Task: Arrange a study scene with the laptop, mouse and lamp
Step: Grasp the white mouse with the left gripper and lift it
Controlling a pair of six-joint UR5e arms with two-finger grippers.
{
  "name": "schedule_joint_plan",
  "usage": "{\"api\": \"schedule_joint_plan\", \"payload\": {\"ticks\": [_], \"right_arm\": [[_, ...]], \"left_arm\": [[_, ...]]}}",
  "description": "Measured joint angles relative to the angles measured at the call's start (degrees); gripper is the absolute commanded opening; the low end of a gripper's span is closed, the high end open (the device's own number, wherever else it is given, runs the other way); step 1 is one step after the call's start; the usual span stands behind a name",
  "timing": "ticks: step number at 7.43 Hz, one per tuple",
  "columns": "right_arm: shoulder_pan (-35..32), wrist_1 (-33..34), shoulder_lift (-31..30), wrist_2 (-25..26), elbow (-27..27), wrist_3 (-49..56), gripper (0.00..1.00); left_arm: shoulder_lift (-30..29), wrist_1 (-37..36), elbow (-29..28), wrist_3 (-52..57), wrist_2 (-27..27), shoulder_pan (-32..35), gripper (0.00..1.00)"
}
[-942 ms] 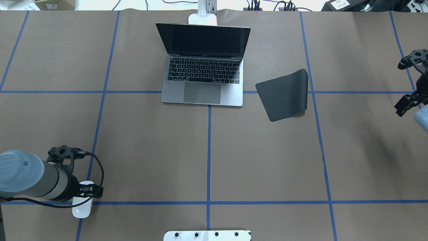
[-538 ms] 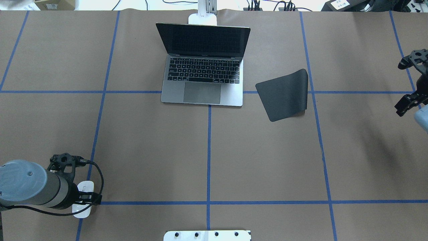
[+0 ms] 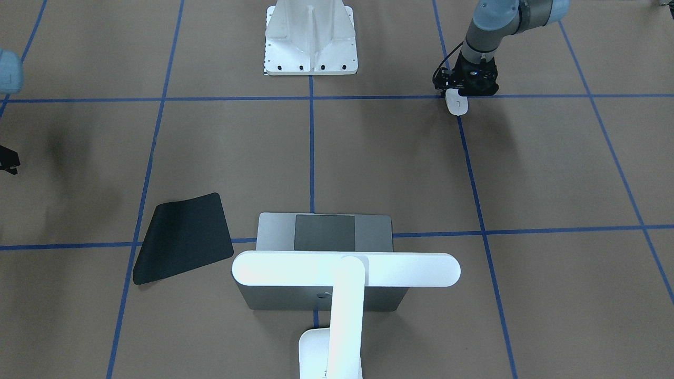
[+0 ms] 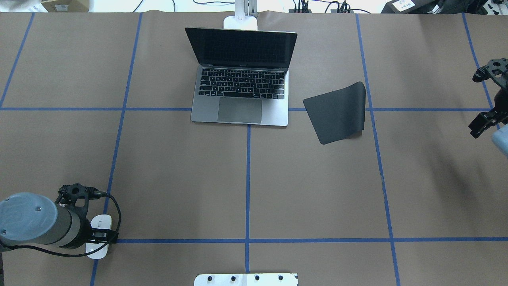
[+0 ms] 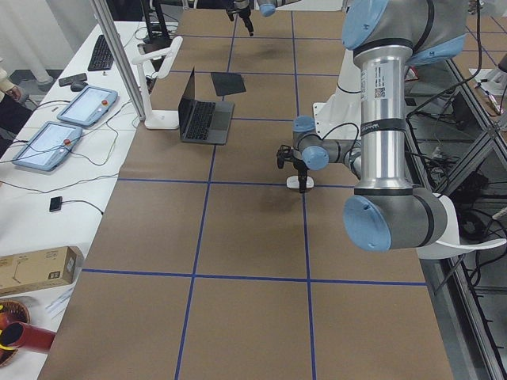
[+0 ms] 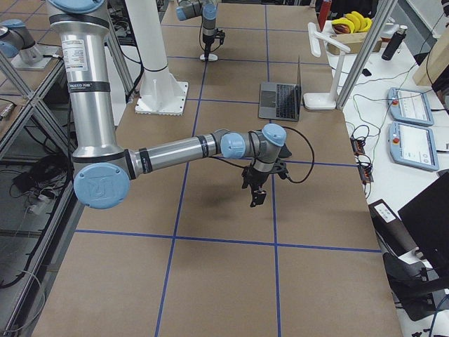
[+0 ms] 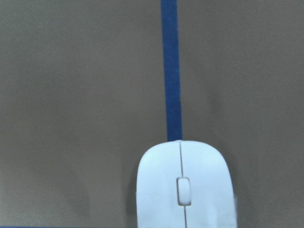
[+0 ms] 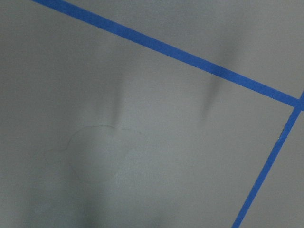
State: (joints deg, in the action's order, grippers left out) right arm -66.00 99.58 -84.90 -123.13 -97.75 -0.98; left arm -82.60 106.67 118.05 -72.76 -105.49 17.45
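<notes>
From where I stand, the mouse (image 7: 185,190) lies flat on the brown table (image 4: 178,178) at the near-left corner of the robot's side, right on a crossing of the blue tape lines (image 4: 247,178), well apart from everything else in the scene. The left gripper (image 4: 102,235) is down over it, its black fingers across the mouse's middle, but I cannot tell whether the jaws are pinching it or only straddling it; the wrist camera shows just the mouse's front half with its scroll wheel, pointing along a tape line. The laptop (image 4: 240,92) sits open at the far middle of the table, screen dark, keyboard facing the robot. The lamp (image 3: 346,268) stands just behind it, its long light bar reaching over the raised lid. A thin black mat (image 4: 337,112) lies just beside the laptop on the robot's right, one corner curled up. The right gripper (image 6: 257,195) hangs above bare table at the far right edge, holding nothing, and its jaws stand wide open. A white bracket (image 3: 310,39) sits at the robot's edge, in the middle.
</notes>
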Motion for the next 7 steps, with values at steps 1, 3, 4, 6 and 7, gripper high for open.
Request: {"api": "schedule_joint_plan", "payload": {"ticks": [1,3,4,6,7], "right_arm": [[0.00,0.00,0.00,0.00,-0.04,0.01,1.00],[-0.03,0.00,0.05,0.00,-0.07,0.01,1.00],[-0.06,0.00,0.07,0.00,-0.08,0.01,1.00],[-0.11,0.00,0.09,-0.02,-0.08,0.01,1.00],[-0.18,0.00,0.09,-0.05,-0.08,0.05,1.00]], "left_arm": [[-0.19,0.02,-0.09,-0.08,0.12,-0.03,0.70],[-0.47,0.09,-0.09,-0.29,0.19,-0.04,0.27],[-0.50,0.10,-0.05,-0.33,0.18,-0.04,0.11],[-0.59,0.12,0.34,-0.19,-0.01,0.06,0.03],[-0.73,0.12,0.97,-0.02,-0.29,0.27,0.00]]}}
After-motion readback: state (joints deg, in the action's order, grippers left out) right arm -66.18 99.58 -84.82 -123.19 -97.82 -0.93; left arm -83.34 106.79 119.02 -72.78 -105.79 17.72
